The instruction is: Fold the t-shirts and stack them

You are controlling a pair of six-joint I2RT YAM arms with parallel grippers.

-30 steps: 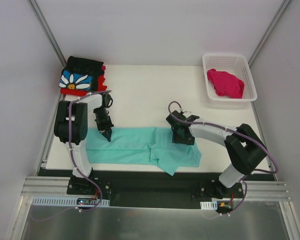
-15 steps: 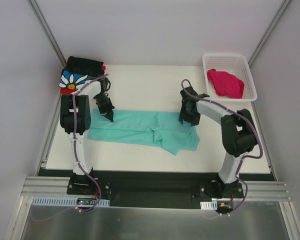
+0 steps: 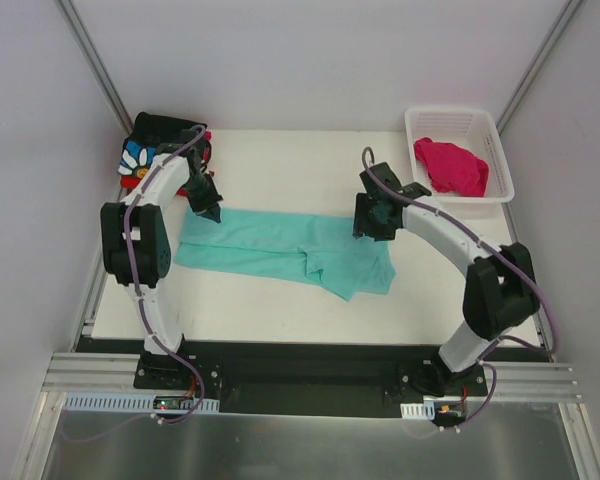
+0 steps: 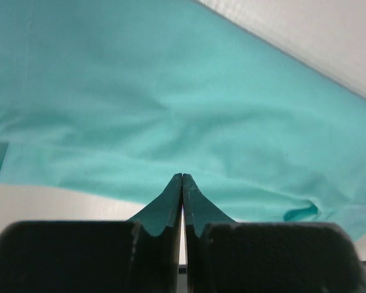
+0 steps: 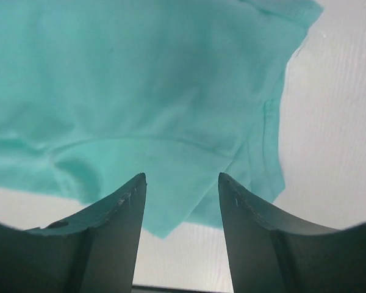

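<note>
Hovering over the soft mint-teal cloth shirt

Your left gripper is closed above the shirt's left end. The shirt lies spread on the flat white table. Your right gripper has its fingers apart over the right end.

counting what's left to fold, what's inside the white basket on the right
One crumpled magenta-pink t-shirt lies in the white basket, covering much of its floor. Anything beneath it is hidden by the cloth.
</note>
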